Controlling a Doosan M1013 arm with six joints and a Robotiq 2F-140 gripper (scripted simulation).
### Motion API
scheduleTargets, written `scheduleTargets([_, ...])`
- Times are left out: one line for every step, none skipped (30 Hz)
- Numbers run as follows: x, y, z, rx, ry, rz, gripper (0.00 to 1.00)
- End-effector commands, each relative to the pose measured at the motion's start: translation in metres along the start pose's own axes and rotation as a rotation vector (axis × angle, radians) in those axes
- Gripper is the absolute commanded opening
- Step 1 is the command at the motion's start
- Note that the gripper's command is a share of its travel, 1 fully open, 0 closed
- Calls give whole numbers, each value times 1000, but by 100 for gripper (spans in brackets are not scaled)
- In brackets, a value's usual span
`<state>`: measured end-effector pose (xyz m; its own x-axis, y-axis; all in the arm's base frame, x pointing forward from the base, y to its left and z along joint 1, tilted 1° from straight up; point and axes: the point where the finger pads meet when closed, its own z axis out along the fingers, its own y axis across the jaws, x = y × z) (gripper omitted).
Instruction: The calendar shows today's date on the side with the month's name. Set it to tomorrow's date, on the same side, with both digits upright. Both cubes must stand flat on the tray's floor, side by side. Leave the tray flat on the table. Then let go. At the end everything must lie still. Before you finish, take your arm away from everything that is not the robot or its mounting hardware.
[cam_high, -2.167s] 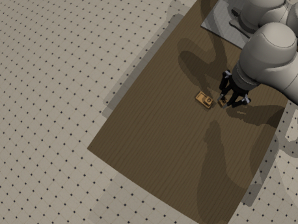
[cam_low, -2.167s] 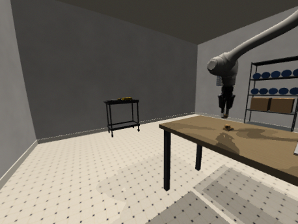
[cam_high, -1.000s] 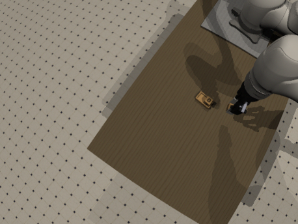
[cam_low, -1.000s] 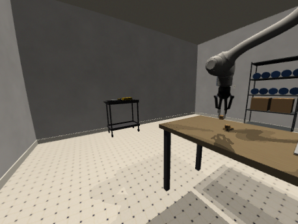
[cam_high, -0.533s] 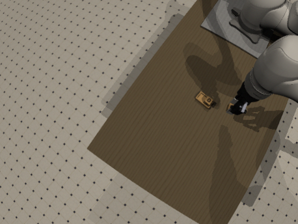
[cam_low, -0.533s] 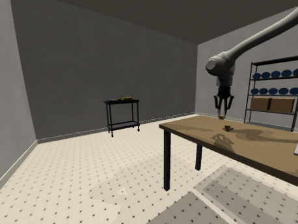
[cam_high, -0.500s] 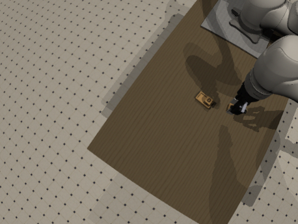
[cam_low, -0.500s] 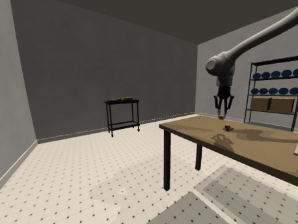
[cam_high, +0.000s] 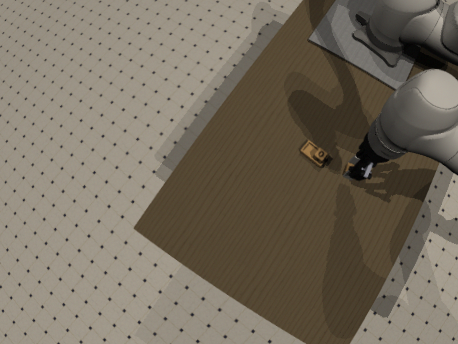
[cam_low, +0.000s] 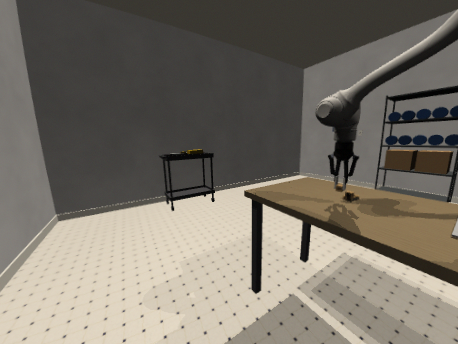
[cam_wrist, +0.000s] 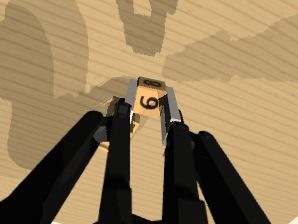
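My gripper (cam_wrist: 149, 94) is shut on a wooden number cube (cam_wrist: 148, 98) and holds it above the table. The cube's face toward the wrist camera shows a 6 or 9, and an 8 shows on the face beyond it. In the top view the gripper (cam_high: 357, 170) hangs just right of the wooden calendar tray (cam_high: 314, 152), apart from it. The tray lies flat on the table with the other cube (cam_high: 320, 154) standing in its right half. In the exterior view the gripper (cam_low: 341, 184) is above and left of the tray (cam_low: 352, 198).
The brown table (cam_high: 280, 200) stretches toward the front. The robot's grey base plate (cam_high: 357, 42) sits at the table's far corner. A black cart (cam_low: 188, 176) stands by the back wall, and a shelf (cam_low: 420, 142) with plates and boxes stands behind the table.
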<state>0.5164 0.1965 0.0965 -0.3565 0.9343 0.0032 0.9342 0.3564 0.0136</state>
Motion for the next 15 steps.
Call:
scheduleTargets([0,0,11,-1,0,0,16])
scheduleTargets([0,0,15,-1,0,0,16])
scheduleTargets([0,0,20,-1,0,0,16])
scheduleTargets([0,0,25,-1,0,0,16])
scheduleTargets([0,0,29,-1,0,0,16])
scheduleTargets([0,0,33,-1,0,0,16])
scheduleTargets([0,0,37,-1,0,0,16])
scheduleTargets([0,0,41,-1,0,0,16])
scheduleTargets([0,0,44,-1,0,0,16])
scheduleTargets([0,0,47,-1,0,0,16])
scheduleTargets([0,0,49,-1,0,0,16])
scheduleTargets([0,0,51,-1,0,0,16])
scheduleTargets([0,0,52,-1,0,0,16])
scheduleTargets([0,0,54,-1,0,0,16])
scheduleTargets([0,0,54,-1,0,0,16])
